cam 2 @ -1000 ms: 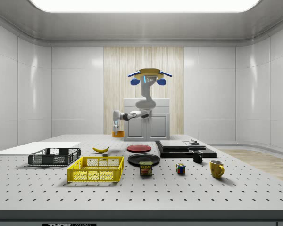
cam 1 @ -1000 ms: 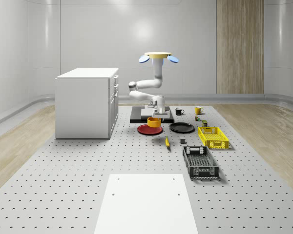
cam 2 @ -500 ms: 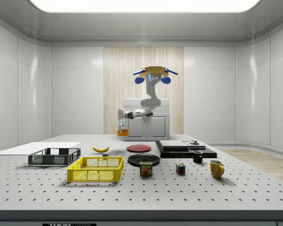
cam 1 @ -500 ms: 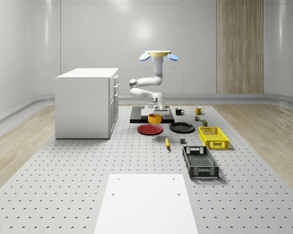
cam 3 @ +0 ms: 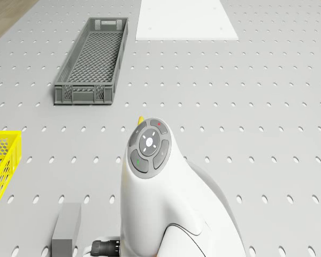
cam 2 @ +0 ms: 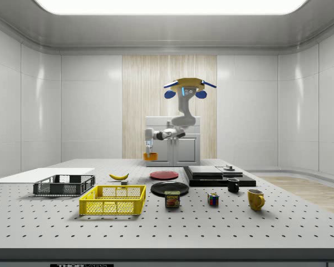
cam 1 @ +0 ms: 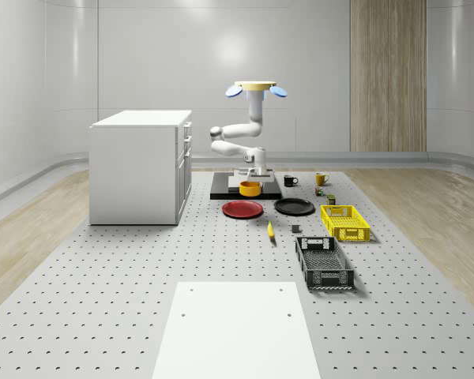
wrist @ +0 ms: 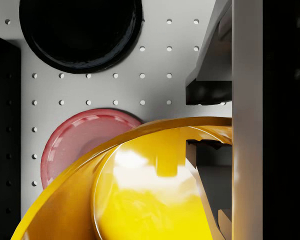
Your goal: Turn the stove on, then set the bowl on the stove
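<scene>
One bowl (cam 1: 250, 188) clamped in pincer (cam 1: 253, 178), frame centre, drone (cam 1: 256, 89) hovering above table. Placing step underway; next: lower bowl onto stove, release.

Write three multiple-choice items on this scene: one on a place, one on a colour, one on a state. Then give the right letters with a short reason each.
1. Where does the banana lie?
A. on the table between the grey crate and the red plate
B. inside the yellow basket
C. on the cabinet

2. What colour is the bowl in the tool?
A. black
B. orange-yellow
C. green

3. What is the state of the bowl?
A. resting on the red plate
B. lying in the grey crate
C. held in the air by the tool

Key:
1 A: the side view shows it on the table, between the grey crate and the red plate.
2 B: it shows orange-yellow in the whole-scene, side and wrist views.
3 C: the side view shows it hanging clear above the table, the fingers clamped on its rim, short of the stove, while the drone hovers above.
</scene>
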Tool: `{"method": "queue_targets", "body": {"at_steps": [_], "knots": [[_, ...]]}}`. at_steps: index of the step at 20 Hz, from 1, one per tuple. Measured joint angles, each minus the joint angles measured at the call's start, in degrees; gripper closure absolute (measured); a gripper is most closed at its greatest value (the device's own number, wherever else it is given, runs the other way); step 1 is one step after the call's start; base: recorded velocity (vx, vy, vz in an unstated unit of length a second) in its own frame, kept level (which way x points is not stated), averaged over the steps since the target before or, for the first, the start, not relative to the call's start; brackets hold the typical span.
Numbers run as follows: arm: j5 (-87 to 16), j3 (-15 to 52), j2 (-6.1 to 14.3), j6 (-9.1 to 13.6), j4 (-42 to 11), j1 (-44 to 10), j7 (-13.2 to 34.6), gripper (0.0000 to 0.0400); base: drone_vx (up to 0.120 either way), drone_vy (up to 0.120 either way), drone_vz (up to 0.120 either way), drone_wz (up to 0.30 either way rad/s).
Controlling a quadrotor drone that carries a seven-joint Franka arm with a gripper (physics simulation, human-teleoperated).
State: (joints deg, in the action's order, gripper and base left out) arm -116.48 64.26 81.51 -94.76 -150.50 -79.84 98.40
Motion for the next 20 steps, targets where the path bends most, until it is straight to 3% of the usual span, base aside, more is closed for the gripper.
{"method": "queue_targets", "body": {"at_steps": [20], "knots": [[0.0, 0.0, 0.0, 0.0, 0.0, 0.0, 0.0, 0.03, -0.12, -0.008, 0.0, 0.0]]}}
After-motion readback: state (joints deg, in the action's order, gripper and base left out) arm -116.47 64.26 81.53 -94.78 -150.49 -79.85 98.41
